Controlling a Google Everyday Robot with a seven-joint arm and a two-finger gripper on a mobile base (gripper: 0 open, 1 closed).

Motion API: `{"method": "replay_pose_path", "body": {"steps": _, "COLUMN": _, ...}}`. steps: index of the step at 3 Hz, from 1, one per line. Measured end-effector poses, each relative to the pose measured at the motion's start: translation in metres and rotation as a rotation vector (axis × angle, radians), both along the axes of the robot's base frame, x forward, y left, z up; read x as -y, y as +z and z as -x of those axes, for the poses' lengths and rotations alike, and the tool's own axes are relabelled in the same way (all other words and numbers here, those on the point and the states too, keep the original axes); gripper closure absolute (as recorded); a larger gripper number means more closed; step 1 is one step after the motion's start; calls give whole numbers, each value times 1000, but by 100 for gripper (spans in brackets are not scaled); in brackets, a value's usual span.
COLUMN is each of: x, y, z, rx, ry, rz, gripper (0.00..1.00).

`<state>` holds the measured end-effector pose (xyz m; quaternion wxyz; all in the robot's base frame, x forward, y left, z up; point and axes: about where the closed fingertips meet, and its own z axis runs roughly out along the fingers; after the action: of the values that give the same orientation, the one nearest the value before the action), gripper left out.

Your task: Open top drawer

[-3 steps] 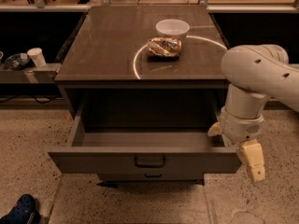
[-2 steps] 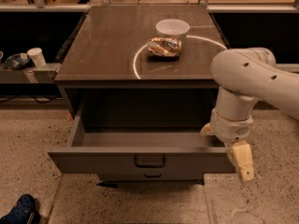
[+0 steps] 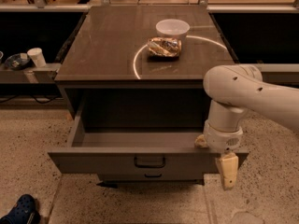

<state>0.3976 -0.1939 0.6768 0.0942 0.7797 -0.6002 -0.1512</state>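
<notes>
The top drawer (image 3: 117, 161) of the grey-brown cabinet stands pulled far out, and its deep grey box shows empty inside. Its small dark pull handle (image 3: 149, 162) sits at the middle of the wide flat front. My gripper (image 3: 215, 164) hangs from the white arm (image 3: 243, 94) at the right end of the drawer front. It is open. One tan finger (image 3: 228, 171) is in front of the panel and the other (image 3: 201, 142) is just behind its top edge. It holds nothing.
A lower drawer's handle (image 3: 153, 175) shows under the open front. On the cabinet top (image 3: 107, 45) lie a clear plastic cup (image 3: 172, 29) and a crumpled snack bag (image 3: 164, 47). A side shelf on the left holds a white cup (image 3: 35, 57). A blue shoe (image 3: 18, 210) is on the floor at bottom left.
My arm and gripper have moved left along the drawer's right end, closer to the front panel. The drawer has stayed pulled out.
</notes>
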Motion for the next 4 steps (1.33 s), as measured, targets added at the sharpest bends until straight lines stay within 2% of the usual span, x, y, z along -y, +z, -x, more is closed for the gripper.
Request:
{"method": "replay_pose_path", "body": {"steps": 1, "x": 1, "y": 0, "z": 4, "rx": -14, "ry": -3, "rz": -4, "gripper": 50}}
{"method": "replay_pose_path", "body": {"steps": 2, "x": 1, "y": 4, "z": 3, "rx": -14, "ry": -3, "rz": -4, "gripper": 62}}
{"method": "replay_pose_path", "body": {"steps": 3, "x": 1, "y": 14, "z": 9, "rx": -25, "ry": 10, "rz": 4, "gripper": 59}}
{"method": "replay_pose_path", "body": {"steps": 4, "x": 0, "y": 39, "z": 11, "rx": 6, "ry": 16, "rz": 18, "gripper": 32}}
